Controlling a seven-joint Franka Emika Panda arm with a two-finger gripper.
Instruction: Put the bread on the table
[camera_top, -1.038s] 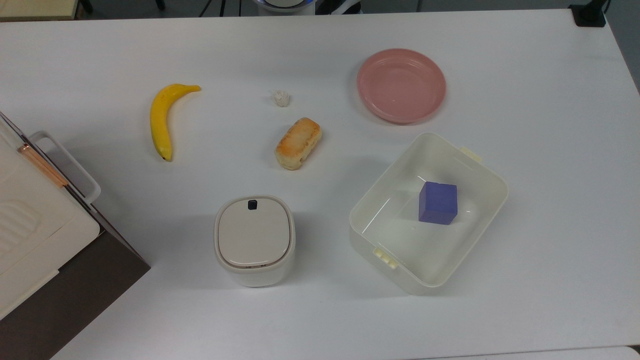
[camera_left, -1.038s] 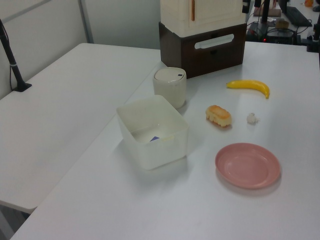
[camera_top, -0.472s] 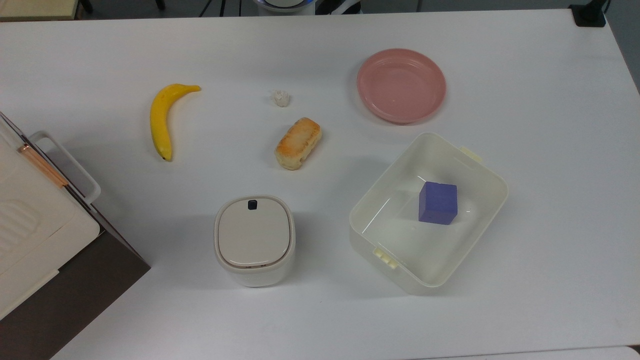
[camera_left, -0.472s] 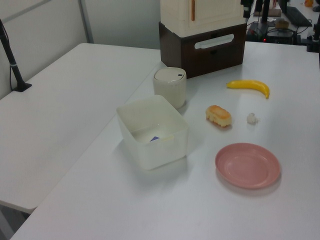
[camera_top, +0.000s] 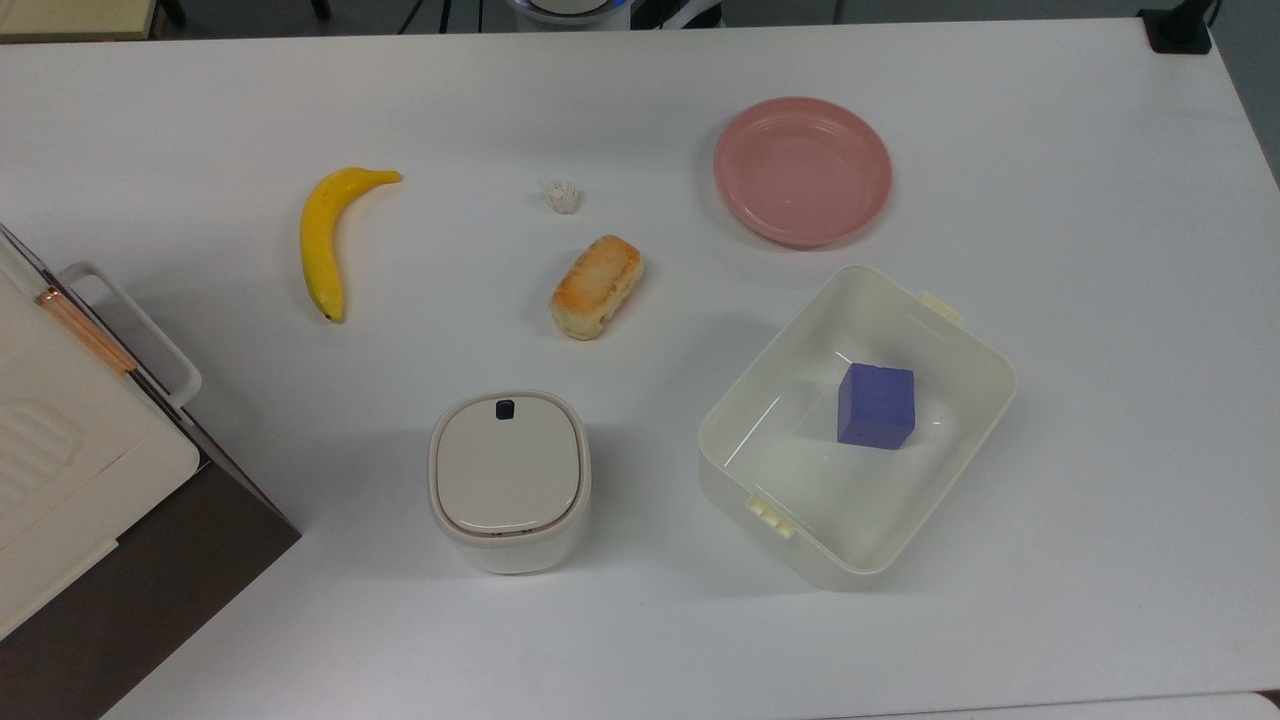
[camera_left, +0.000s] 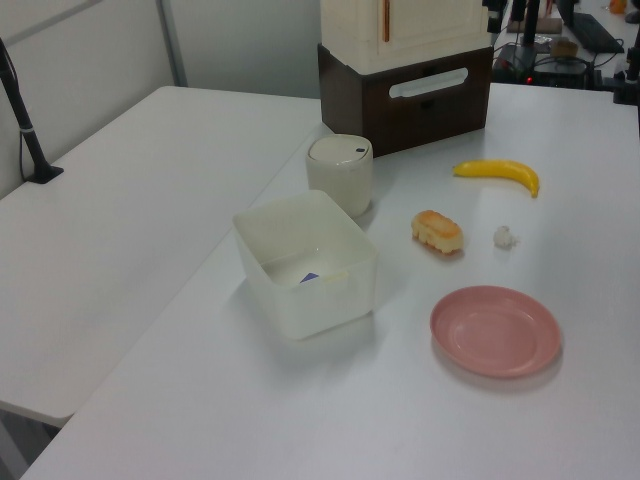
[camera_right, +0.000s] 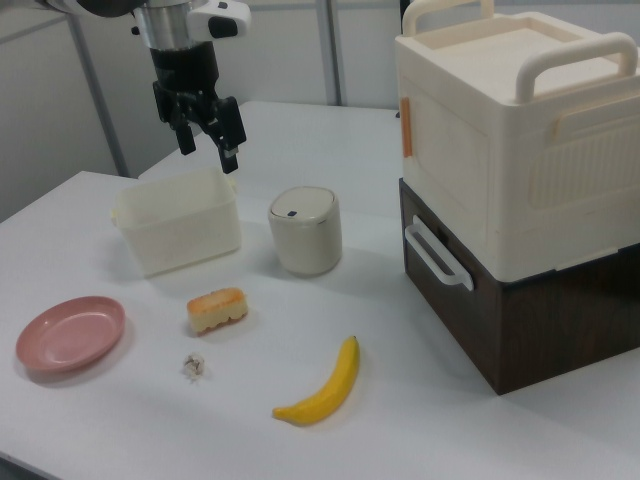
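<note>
The bread (camera_top: 596, 286) lies on the table (camera_top: 1100, 300) (beside nothing), the gripper (camera_right: 207, 143) raised, fingers spread, empty.

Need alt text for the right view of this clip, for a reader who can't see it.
A small toasted bread lies on a white table, with the robot's open gripper raised above a white plastic tub behind it. Around the bread are a pink plate, a tiny white lump, a banana, a lidded white canister and a stacked cream-and-brown box.
</note>
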